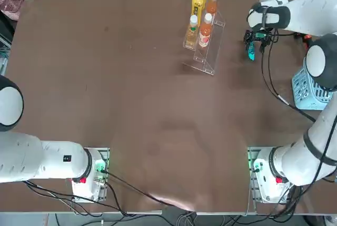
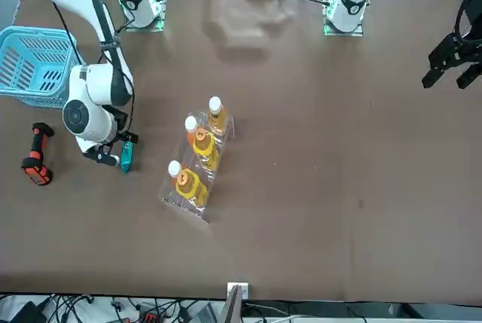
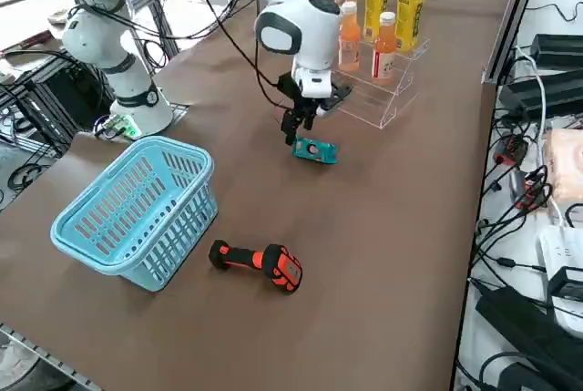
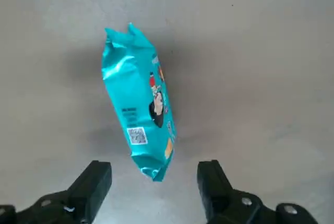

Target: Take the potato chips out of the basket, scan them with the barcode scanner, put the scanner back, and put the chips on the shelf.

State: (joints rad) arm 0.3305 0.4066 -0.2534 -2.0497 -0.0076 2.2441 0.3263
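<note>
Gripper [image 4: 154, 182] on the right arm hangs wide open and empty above the potato chips [image 4: 138, 106], which lie on the tabletop [image 1: 131, 105] beside the shelf [image 1: 206, 52] (outside the basket [image 3: 137, 209]); I'd straddle the packet's narrow width before closing.

Glossy crinkled foil chips packet [image 4: 138, 106] lies on matt brown table [image 4: 261, 51]

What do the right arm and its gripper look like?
The right arm has glossy white rounded links with dark joint bands and a grey disc cap. Black cables trail along it. The right gripper is open: two black blocky fingers. Its base shows green and red lights.
</note>
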